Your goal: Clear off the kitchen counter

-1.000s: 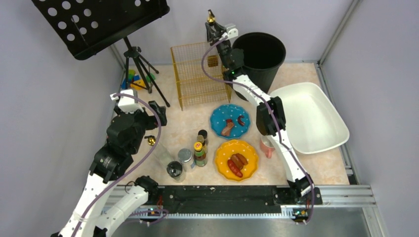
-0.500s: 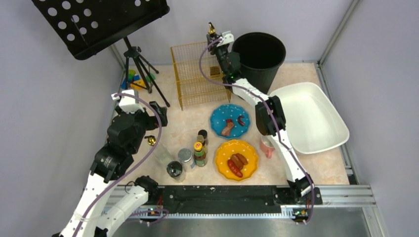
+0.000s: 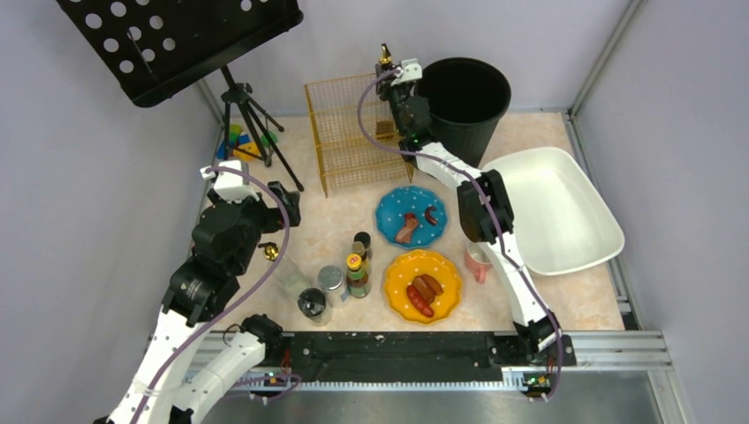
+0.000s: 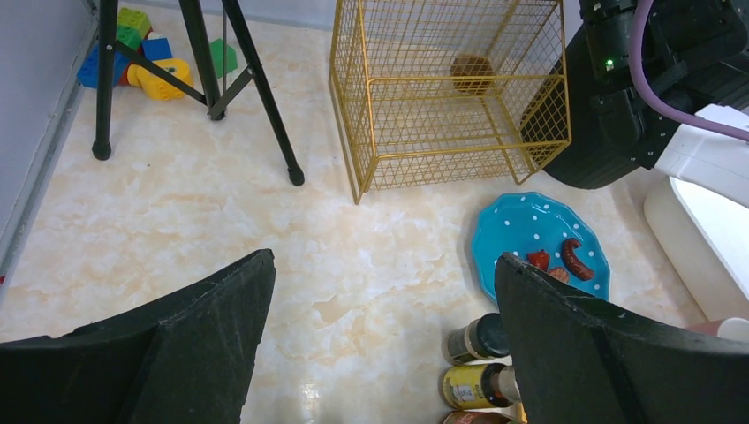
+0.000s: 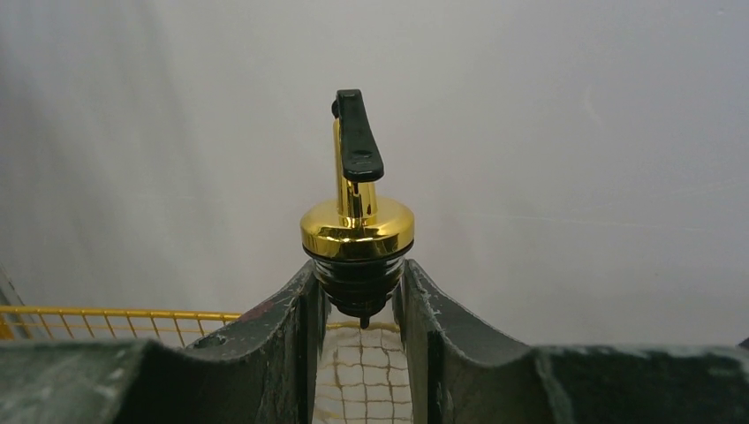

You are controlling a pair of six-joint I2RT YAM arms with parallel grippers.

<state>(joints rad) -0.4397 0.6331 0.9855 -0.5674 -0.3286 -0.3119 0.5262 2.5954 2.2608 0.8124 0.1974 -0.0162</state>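
Grips a glass bottle topped by a gold pourer [image 5: 357, 221] with the right jaws, clenched on the neck under its gold cap, spout and black lever pointing up. Stands now a little lower and more to the right than one second ago, above the far right corner of the wire basket [image 3: 353, 132] and just beside the black bin [image 3: 464, 93]. Seems to be bringing the bottle down to one of these two; from the small top view, cannot tell which. Keeps the left jaws released and spread wide, grasping nothing, in the same place as before, above the jars [image 3: 344, 278].

Means for the task: one small item already lifted off and almost put away, many others not yet.

As for the surface [image 3: 327, 221]: lies flat under both arms and fills the whole cell floor, beige-peach with a pale mottled marble pattern, glossy near the left wrist camera. Carries still a blue plate [image 3: 412, 216] and an orange plate [image 3: 423, 286] with sausage pieces, the jars, a pink cup [image 3: 478, 261], a white tub [image 3: 552, 208] on the right, and toy blocks [image 3: 238, 141] by the tripod [image 3: 252, 124] at the far left.
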